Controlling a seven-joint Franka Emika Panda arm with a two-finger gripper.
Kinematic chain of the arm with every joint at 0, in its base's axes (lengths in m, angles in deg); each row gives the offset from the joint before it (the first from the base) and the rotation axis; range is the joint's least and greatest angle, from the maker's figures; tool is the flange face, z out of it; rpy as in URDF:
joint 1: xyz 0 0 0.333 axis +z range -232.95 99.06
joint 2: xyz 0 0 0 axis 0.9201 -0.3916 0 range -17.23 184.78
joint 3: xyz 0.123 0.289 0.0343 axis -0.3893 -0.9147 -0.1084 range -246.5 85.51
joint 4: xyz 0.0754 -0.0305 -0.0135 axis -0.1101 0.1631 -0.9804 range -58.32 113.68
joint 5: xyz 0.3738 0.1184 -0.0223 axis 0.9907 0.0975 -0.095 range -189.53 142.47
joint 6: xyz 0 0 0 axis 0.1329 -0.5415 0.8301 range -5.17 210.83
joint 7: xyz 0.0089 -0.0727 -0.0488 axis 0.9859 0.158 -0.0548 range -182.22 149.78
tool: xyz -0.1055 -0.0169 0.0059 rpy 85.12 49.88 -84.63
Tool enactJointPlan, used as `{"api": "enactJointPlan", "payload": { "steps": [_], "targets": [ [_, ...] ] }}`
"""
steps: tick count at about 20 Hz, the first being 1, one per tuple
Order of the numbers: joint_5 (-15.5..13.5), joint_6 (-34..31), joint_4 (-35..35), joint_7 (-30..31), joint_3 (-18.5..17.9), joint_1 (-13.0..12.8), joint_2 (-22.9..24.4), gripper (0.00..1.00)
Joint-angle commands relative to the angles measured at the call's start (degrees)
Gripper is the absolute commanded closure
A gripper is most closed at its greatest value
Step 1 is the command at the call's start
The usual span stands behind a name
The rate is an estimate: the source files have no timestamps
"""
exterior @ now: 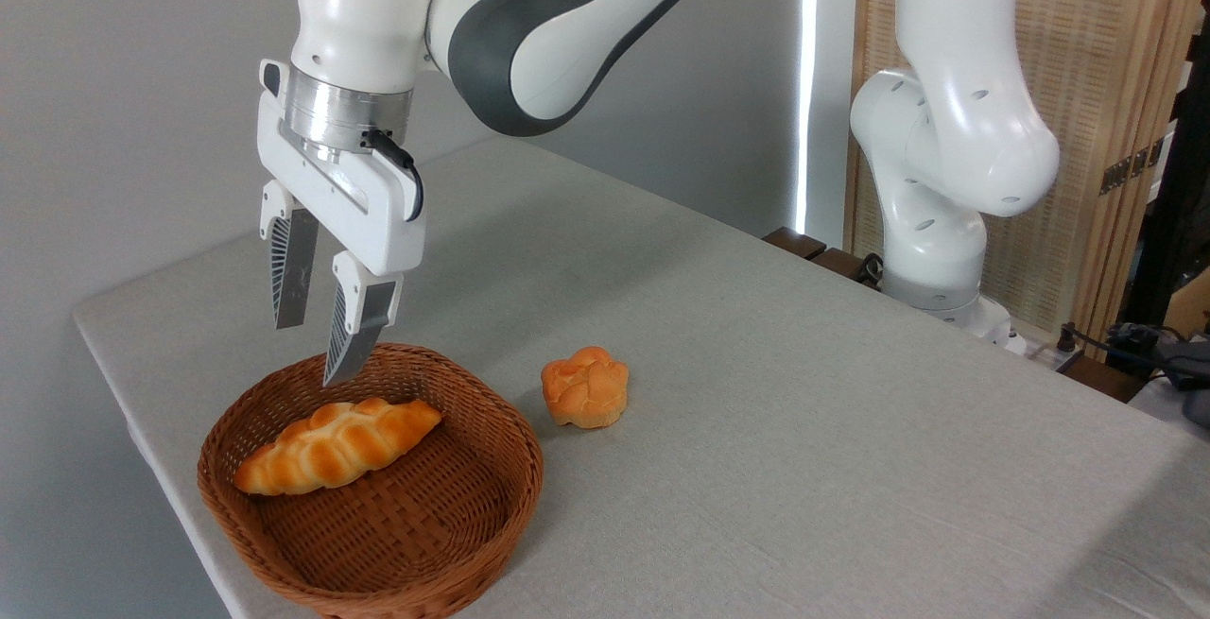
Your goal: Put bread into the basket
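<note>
A pale grey cloth covers the worktop (756, 411), set against a plain grey wall with a slatted wooden screen (1106, 80) far right. The bread (337, 445) lies inside the basket (492, 506) at the near left. A small round bun (585, 386) sits just right of it. The hand (313, 352) hangs released above the loaf, holding nothing.
</note>
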Motion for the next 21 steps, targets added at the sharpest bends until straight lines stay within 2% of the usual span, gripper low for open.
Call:
{"api": "enactJointPlan", "payload": {
  "steps": [1, 6, 9, 11, 13, 16, 21],
  "targets": [
    [-1.1, -1.1, -1.6, 1.6, -1.7, -0.5, 1.1, 0.00],
    [-0.5, -7.9, -2.0, 3.2, -2.7, -0.5, 4.7, 0.00],
    [-0.5, -9.9, -3.8, 3.2, -2.7, -0.6, 5.5, 0.00],
    [-0.4, -14.1, -5.3, 3.1, -2.9, -0.6, 5.8, 0.00],
    [0.9, -18.1, -6.1, 2.9, -3.1, -0.5, 6.8, 0.00],
    [4.3, -24.2, -6.2, 2.5, -3.3, -0.6, 7.1, 0.00],
    [3.5, -24.9, -6.2, 2.7, -3.5, -0.5, 7.3, 0.00]
  ]
}}
